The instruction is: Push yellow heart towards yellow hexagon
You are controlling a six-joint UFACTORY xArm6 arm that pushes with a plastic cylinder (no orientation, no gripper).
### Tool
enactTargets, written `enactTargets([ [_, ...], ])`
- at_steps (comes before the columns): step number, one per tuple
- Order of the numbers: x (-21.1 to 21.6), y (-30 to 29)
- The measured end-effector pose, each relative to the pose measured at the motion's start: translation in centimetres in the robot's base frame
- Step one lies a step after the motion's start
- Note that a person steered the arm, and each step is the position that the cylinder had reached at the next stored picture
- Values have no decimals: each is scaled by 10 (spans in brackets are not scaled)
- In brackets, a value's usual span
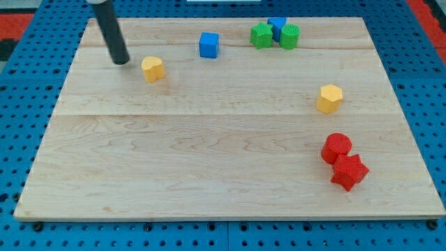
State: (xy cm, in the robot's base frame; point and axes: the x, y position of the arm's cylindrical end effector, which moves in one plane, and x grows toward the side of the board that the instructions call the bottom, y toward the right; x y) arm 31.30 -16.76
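Note:
The yellow heart (152, 68) lies in the upper left part of the wooden board (209, 153). The yellow hexagon (329, 98) lies far to its right, at the view's right, a little lower. My tip (120, 61) is moving fast close over the board, just left of the yellow heart, with a small gap between them. The dark rod rises from the tip up and to the left, out of the view's top.
A blue cube (208, 44) sits up and right of the heart. A green star (261, 35), a blue block (277, 27) and a green block (289, 35) cluster at the top. A red cylinder (337, 147) and a red star (349, 171) touch at the lower right.

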Motion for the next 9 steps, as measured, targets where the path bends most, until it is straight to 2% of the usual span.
enactTargets([
  [1, 48, 122],
  [2, 65, 227],
  [3, 50, 119],
  [4, 53, 55],
  [5, 96, 70],
  [6, 101, 194],
  [7, 101, 275],
  [9, 100, 255],
])
